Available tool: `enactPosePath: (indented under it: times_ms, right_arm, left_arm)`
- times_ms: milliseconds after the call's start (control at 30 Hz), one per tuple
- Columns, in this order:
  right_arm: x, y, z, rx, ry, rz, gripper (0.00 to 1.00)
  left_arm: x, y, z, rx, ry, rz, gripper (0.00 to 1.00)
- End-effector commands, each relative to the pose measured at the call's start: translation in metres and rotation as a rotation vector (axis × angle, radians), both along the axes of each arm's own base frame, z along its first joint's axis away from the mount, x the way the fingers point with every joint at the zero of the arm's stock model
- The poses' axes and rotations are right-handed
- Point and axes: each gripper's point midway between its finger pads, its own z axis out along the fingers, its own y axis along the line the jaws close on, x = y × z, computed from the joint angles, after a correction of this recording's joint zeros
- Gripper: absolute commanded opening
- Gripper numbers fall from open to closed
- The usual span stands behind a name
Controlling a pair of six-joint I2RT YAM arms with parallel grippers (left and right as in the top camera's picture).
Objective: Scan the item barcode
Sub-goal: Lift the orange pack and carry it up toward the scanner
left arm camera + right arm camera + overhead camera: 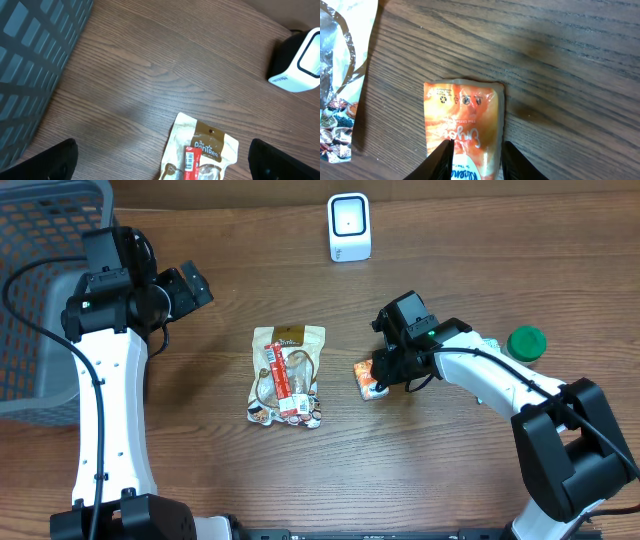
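Sachet [462, 120], orange, flat on wooden table [570, 60] at lower centre of the right wrist view, printed side up, top seam toward the upper edge of the frame. Closing around its lower end, right gripper [476, 159]: one finger [440, 162] over the left margin, the other tight against the right edge. In the overhead view, the same pair just right of centre, black wrist just above and right of the packet. Just left of that, apart from the sachet, a larger snack bag [287, 375], cream top with brown label, clear window, red strip down the middle, flat at centre frame. At right, green lid [526, 342] beside the white forearm of the right arm. Further up and to the left, left gripper [190, 288] spread wide, holding nothing, hovering over bare wood above and left of the snack bag; in its own wrist view, dark fingertips at both lower corners, bag top between them at the bottom edge. At top centre, white scanner [349, 227], upright, well apart from the sachet. In the upper left corner, grey mesh basket [40, 280]
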Motion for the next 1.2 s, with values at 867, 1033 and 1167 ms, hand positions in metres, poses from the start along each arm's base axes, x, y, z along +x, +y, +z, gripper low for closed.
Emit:
enactPosePath:
  times_ms: [867,1033,1167]
  right_arm:
    - [0.003,0.018,0.066,0.186,-0.155,0.015,0.04]
    - [0.010,0.014,0.069,0.164,-0.184,-0.001,0.04]
    - [0.025,0.002,0.083,0.068,-0.254,-0.049,0.04]
  left_arm:
    - [-0.001,0.002,0.013,0.019,-0.034,-0.006,1.00]
    - [-0.001,0.002,0.013,0.019,-0.034,-0.006,1.00]
    - [-0.001,0.002,0.013,0.019,-0.034,-0.006,1.00]
